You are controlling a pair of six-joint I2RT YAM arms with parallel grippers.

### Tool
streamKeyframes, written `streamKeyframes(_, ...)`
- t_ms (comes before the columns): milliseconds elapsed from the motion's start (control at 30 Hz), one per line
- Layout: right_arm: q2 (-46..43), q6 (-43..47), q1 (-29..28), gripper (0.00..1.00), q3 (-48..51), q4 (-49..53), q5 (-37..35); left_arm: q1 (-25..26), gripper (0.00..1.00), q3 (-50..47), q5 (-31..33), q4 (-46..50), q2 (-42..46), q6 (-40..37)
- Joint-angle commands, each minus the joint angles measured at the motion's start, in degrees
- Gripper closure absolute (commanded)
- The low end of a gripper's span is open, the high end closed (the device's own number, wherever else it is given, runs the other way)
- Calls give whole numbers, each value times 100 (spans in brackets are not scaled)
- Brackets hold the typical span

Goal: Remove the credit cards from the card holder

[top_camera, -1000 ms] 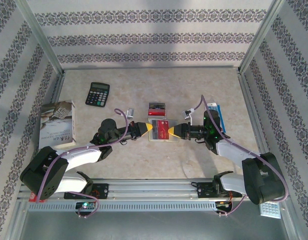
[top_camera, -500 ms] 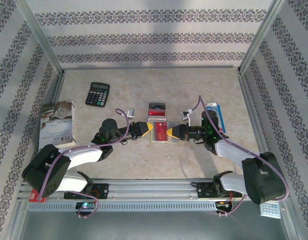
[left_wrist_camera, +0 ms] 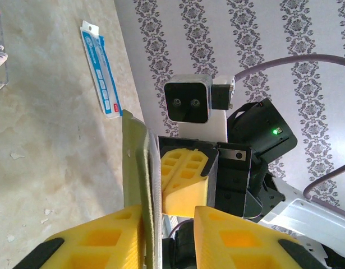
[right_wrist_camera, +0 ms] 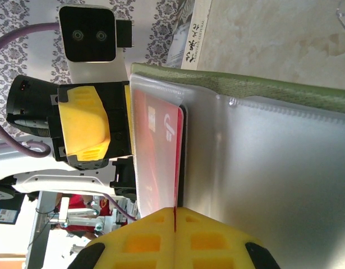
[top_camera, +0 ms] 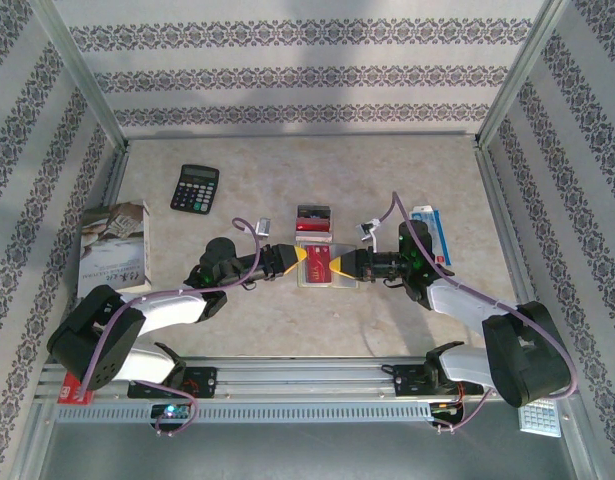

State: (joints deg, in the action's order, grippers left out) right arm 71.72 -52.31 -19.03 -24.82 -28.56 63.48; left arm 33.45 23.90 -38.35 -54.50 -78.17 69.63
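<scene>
While the right jaws pinch the red card (right_wrist_camera: pixel 155 157), the left jaws stand slightly spread astride the card holder (left_wrist_camera: pixel 133 168).

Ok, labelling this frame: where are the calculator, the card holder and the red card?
calculator (top_camera: pixel 194 192), top view, keypad.
card holder (right_wrist_camera: pixel 262 87), right wrist view, olive edge.
red card (right_wrist_camera: pixel 155 157), right wrist view, its face.

card holder (right_wrist_camera: pixel 284 92): cut off right | red card (right_wrist_camera: pixel 158 151): end inside right hand (right_wrist_camera: pixel 175 224)

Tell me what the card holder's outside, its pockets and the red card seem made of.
The card holder outside: olive fabric, perhaps felt, matte and fuzzy. Its pocket lining: clear soft plastic, shiny, with a dotted seam. The red card: probably stiff glossy plastic.
</scene>
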Motion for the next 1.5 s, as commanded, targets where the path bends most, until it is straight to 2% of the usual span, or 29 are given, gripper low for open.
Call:
streamKeyframes(0, 10, 38, -75, 99, -167, -124, -1, 126, 75, 176, -6, -111, -41, -126)
streamKeyframes(100, 13, 37, -75, 99, -159, -124, -25, 126, 81, 168, 11, -106, -36, -133)
streamKeyframes(267, 0, 46, -109, 99, -165, -115, 3, 127, 84, 194, 7, 109, 19, -241)
streamKeyframes(433, -26, 44, -119, 99, -181, -115, -2, 126, 100, 194, 88, 366, 108, -368)
streamKeyframes(833, -70, 132, 87, 99, -57, -152, 151, 126, 100, -35, 370, -67, 463, -233)
streamKeyframes(1133, -150, 220, 250, 97, 22, -155, 252, 126, 100, -51, 386, -530, 280, 35)
streamKeyframes(1233, -182, 209, 268, 92, 25, -159, 279, 126, 100, -30, 374, -585, 226, 58)
streamKeyframes(1467, -466, 19, 401, 89, -54, -186, 372, 127, 100, -8, 316, -654, 193, 100)
